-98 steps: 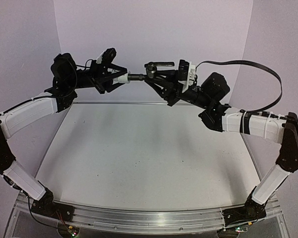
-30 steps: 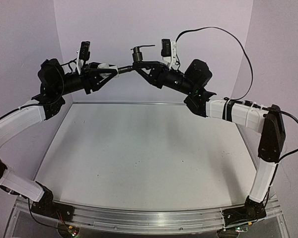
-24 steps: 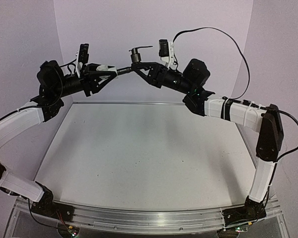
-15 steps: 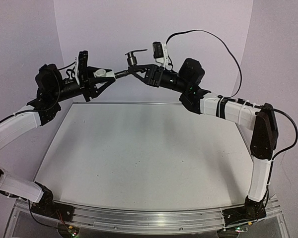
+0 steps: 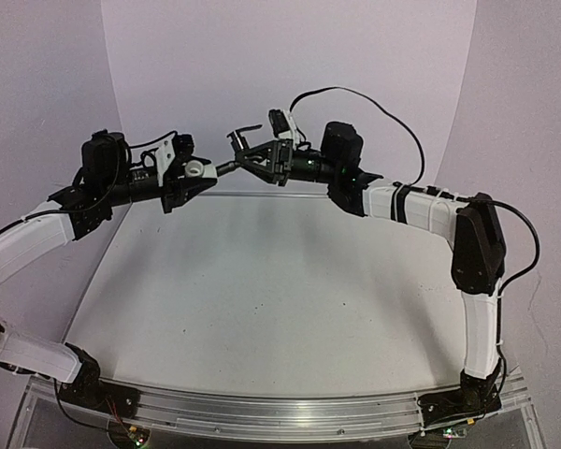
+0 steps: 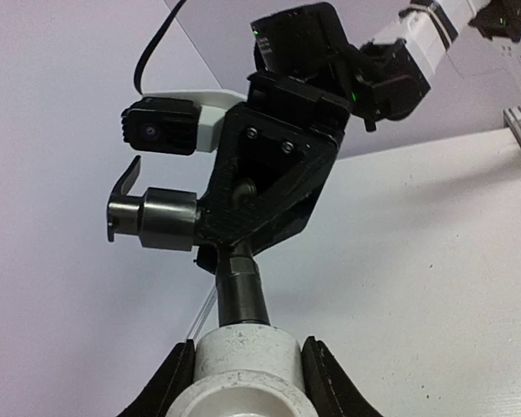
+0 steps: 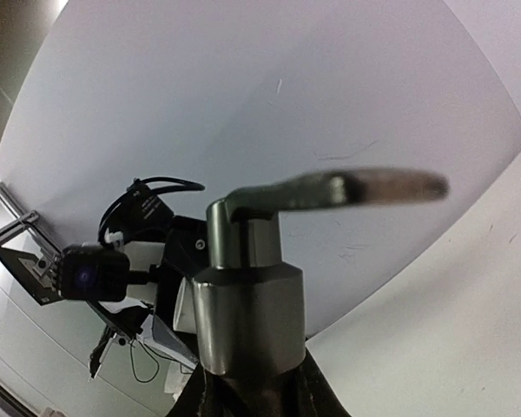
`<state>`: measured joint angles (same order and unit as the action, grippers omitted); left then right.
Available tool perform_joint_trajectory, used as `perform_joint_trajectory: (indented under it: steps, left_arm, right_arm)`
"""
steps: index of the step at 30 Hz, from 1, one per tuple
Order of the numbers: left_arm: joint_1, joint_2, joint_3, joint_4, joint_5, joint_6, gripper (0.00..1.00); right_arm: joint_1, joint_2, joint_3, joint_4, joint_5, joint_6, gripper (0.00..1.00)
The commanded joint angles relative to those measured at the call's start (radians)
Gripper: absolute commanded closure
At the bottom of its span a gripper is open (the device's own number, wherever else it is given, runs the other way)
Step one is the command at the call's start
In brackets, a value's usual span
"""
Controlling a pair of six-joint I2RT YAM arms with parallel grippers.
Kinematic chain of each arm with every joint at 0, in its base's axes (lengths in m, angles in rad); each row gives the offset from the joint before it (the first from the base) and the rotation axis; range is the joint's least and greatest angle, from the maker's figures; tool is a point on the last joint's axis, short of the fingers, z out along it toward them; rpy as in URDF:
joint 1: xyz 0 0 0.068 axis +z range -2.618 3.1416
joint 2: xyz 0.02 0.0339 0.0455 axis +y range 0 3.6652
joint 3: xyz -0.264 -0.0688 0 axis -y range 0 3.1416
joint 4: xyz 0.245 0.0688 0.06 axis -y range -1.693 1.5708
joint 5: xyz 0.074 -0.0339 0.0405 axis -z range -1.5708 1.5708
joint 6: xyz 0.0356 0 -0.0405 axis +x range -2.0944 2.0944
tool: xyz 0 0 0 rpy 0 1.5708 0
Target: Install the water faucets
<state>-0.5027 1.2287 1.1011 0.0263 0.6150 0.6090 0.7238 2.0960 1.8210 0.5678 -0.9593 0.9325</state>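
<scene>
Jaws tight: left gripper [image 5: 202, 174] on white fitting [image 6: 247, 365], right gripper [image 5: 249, 157] on metal faucet [image 7: 247, 295].

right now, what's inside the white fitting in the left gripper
The dark faucet pokes stem-first into the white fitting; how deep it goes is hidden by the fitting's wall.
</scene>
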Motion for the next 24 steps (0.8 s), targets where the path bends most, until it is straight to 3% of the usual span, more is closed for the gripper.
perform_joint_trajectory:
  steps: [1, 8, 11, 16, 24]
  left_arm:
    - [-0.113, 0.011, -0.001, -0.139, -0.019, 0.248, 1.0]
    - [-0.218, 0.019, -0.043, -0.1, -0.239, 0.385, 1.0]
    - [-0.233, 0.001, -0.1, 0.059, -0.328, 0.376, 1.0]
    - [-0.251, 0.005, -0.17, 0.211, -0.416, 0.337, 1.0]
    - [-0.252, -0.033, -0.197, 0.285, -0.396, 0.031, 1.0]
  right_arm:
    - [0.061, 0.03, 0.068, -0.022, -0.058, 0.157, 1.0]
    - [0.06, 0.039, 0.054, 0.001, -0.077, 0.293, 1.0]
    - [0.059, 0.006, -0.026, 0.022, -0.03, 0.371, 1.0]
    - [0.059, -0.034, -0.151, 0.224, 0.076, 0.547, 1.0]
    - [-0.007, -0.147, -0.339, 0.238, 0.206, 0.333, 1.0]
